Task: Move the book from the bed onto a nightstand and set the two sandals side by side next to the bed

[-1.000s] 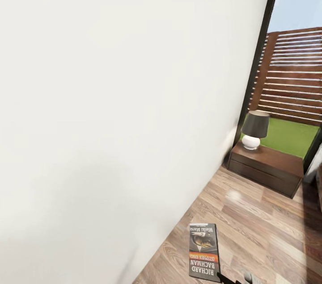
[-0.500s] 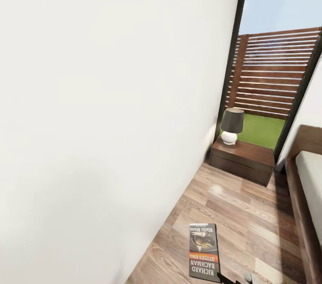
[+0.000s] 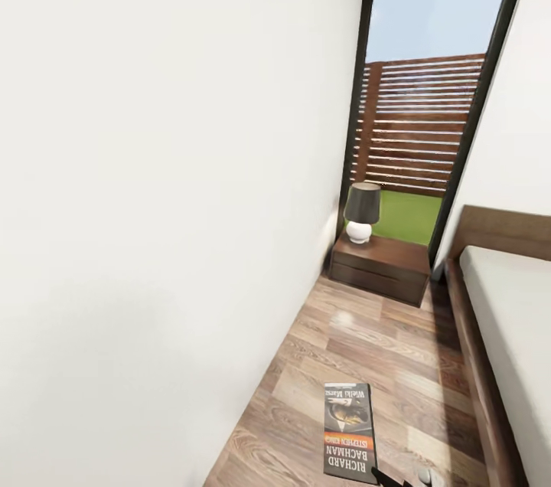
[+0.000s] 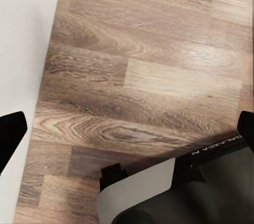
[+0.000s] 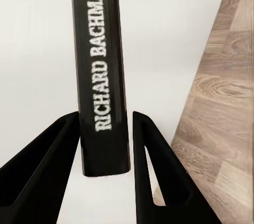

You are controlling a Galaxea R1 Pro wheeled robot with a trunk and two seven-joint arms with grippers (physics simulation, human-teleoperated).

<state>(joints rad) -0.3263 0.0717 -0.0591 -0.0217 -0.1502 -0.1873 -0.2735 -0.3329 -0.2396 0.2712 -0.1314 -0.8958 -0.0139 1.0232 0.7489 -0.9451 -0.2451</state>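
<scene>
The book (image 3: 350,433) hung low in the head view's frame, near the bottom centre, cover up and level above the wooden floor (image 3: 360,349), carried rather than lying there. In the right wrist view its dark spine (image 5: 103,76) with the white "RICHARD BACHMAN" lettering ran between the two black fingers (image 5: 45,166) of the right claw (image 5: 106,145), which pinched the book near one short end, the fingers close against both covers. A thin paperback like this was probably light and somewhat flexible, so held by one end it could sag or twist; a grip nearer the spine, where it was stiffest, looked the safer hold, and the glossy cover might slip if the squeeze were slack.

A sliver of the right arm showed at the bottom edge of the head view, just right of the book, reaching forward low in front of the body. The left claw (image 4: 127,129) pointed down at the floor beside the white wall (image 4: 21,39), its dark fingers spread wide at either edge of the left wrist view, holding nothing.

The nightstand (image 3: 380,266) stood in the middle right of the head view, a lamp (image 3: 361,212) on its left part and bare top beside it. The bed (image 3: 509,326) ran along the right edge.
</scene>
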